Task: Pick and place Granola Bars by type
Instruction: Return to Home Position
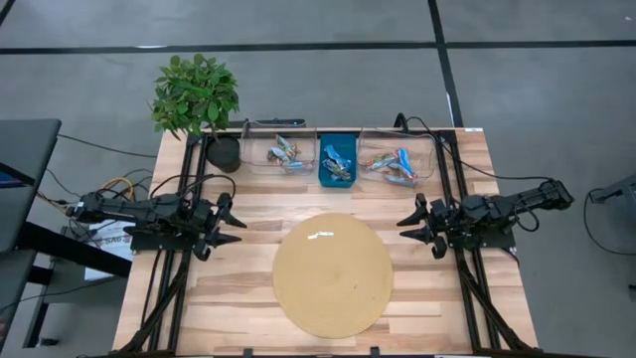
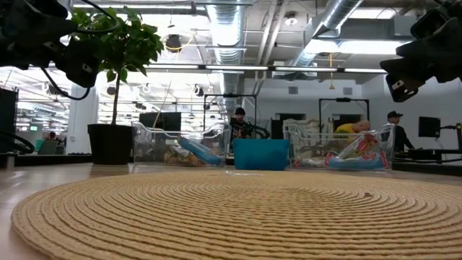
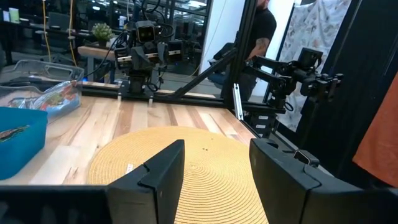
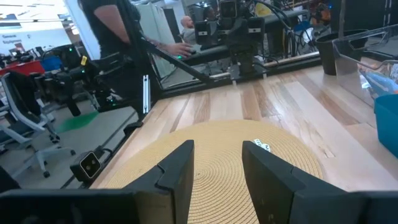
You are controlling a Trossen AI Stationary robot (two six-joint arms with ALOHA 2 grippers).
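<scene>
The granola bars lie in three containers at the table's far edge: a clear bin [image 1: 283, 151], a blue bin [image 1: 336, 159] and another clear bin [image 1: 397, 161]. Blue, reddish and tan wrappers show through the clear walls [image 2: 354, 153]. A round woven mat [image 1: 333, 273] covers the table's middle. My left gripper [image 1: 238, 229] hovers open at the mat's left side, pointing level toward the mat [image 3: 216, 155]. My right gripper [image 1: 402, 230] hovers open at the mat's right side, facing the left one [image 4: 217, 152]. Neither has anything between its fingers.
A potted plant [image 1: 194, 94] stands at the far left corner, next to the left clear bin. A small white scrap [image 1: 320, 236] lies on the mat's far part. Black frame rails [image 1: 452, 189] run along both table sides. People and workstations show in the room behind.
</scene>
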